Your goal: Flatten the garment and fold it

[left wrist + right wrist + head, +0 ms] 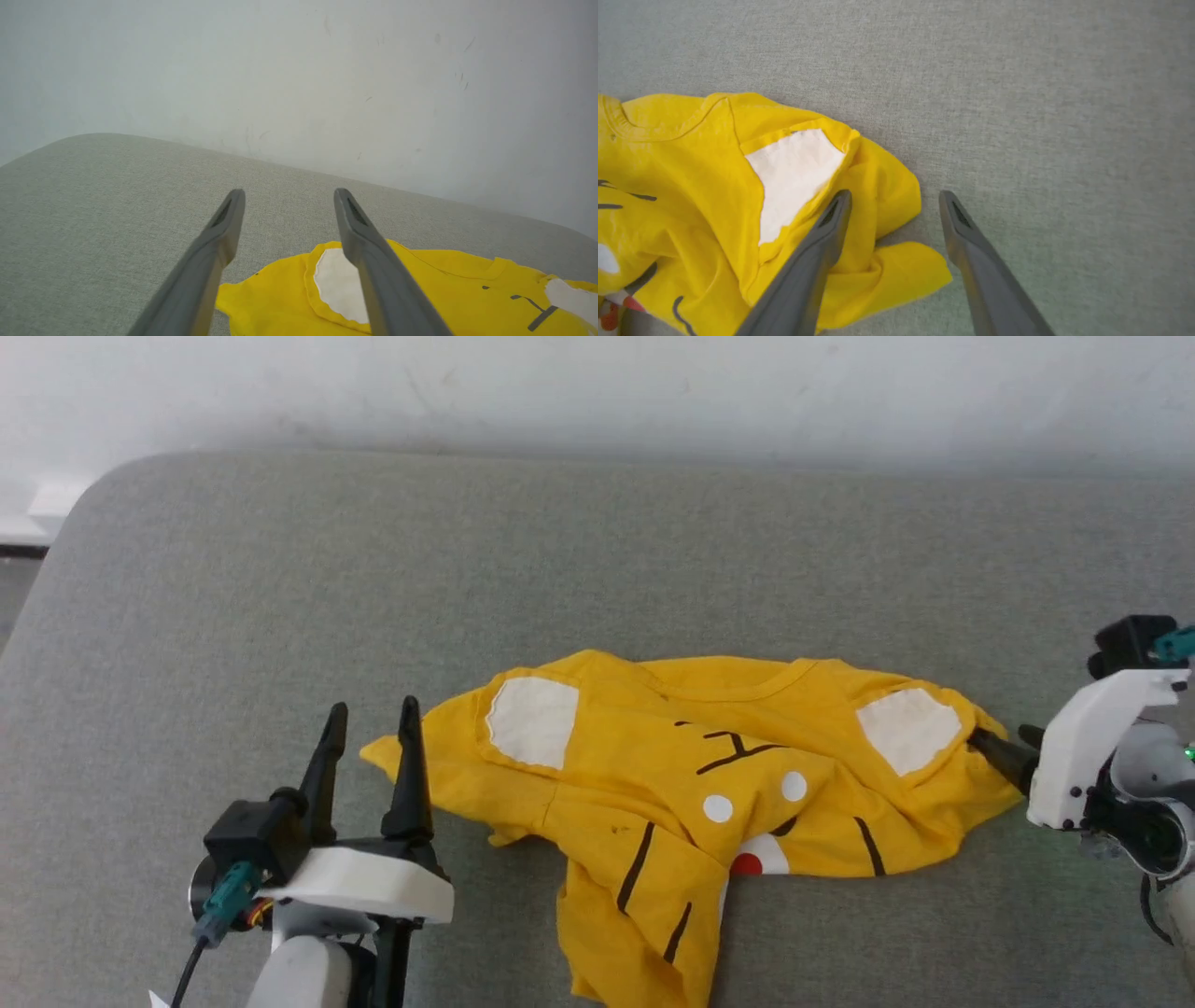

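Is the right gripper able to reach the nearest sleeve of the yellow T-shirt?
Probably yes: the right gripper is open beside the crumpled sleeve of the yellow T-shirt, with nothing between them.

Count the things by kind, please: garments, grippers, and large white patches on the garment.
Garment: 1
Grippers: 2 (left gripper, right gripper)
Large white patches: 2 (left patch, right patch)
Total: 5

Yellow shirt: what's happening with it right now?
The yellow T-shirt lies rumpled, print up, on the grey padded surface, not yet flattened or folded. Both grippers are open and hold nothing: the left gripper stands beside one sleeve, the right gripper straddles the edge of the other.
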Robot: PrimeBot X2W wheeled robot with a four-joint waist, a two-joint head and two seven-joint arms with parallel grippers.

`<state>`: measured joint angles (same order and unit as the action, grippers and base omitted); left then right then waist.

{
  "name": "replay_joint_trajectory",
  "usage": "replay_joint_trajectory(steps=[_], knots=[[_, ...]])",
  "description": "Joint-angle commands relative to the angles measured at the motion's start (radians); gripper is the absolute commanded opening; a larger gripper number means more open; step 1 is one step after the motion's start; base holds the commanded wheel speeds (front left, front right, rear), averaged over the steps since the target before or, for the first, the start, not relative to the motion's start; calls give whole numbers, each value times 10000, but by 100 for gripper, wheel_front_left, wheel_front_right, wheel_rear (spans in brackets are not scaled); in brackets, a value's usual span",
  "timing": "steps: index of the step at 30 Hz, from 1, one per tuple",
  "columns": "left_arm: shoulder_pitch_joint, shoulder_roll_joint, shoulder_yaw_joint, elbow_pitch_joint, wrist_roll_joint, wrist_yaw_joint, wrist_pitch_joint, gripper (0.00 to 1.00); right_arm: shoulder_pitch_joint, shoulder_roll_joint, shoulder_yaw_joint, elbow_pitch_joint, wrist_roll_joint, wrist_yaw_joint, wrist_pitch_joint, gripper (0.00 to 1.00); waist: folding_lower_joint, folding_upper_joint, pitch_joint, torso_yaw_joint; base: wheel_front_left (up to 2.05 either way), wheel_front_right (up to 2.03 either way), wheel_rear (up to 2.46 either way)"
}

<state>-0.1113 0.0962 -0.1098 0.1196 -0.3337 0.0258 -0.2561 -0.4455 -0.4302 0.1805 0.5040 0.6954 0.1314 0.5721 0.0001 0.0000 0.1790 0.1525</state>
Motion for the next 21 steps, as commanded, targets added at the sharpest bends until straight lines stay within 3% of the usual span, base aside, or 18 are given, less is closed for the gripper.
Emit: replay_joint_trajectory(steps=[1,5,6,7,9,12,15,21], knots=[[-187,-54,-44,0,66,-68,-44,100,-188,-58,206,195,151,-7,171,100,-1,0,402,364,0,0,0],[-299,-118,-73,133,50,-101,-50,100,-332,-105,1070,717,667,-7,1128,100,-1,0,533,424,0,0,0],[-314,-122,-72,172,61,-108,-51,100,-294,-123,1286,851,772,-7,1460,81,-1,0,542,423,0,0,0],[-326,-123,-58,207,71,-114,-52,100,-252,-122,1444,966,902,-7,1772,40,-1,0,541,413,0,0,0],[-342,-78,-10,298,114,-98,-53,100,-203,-148,1712,1058,1059,-7,2191,0,-1,0,511,353,0,0,0],[-375,69,80,442,135,-81,-28,100,-228,-247,1924,967,1219,-7,2392,0,-1,0,401,197,0,0,0],[-499,327,191,604,34,-115,386,100,-428,-691,2120,580,569,-7,1509,0,-1,0,247,26,0,0,0],[-1066,1016,535,841,-451,-318,1883,100,-505,-815,1957,164,336,-7,454,0,-1,0,-43,-287,0,0,0]])
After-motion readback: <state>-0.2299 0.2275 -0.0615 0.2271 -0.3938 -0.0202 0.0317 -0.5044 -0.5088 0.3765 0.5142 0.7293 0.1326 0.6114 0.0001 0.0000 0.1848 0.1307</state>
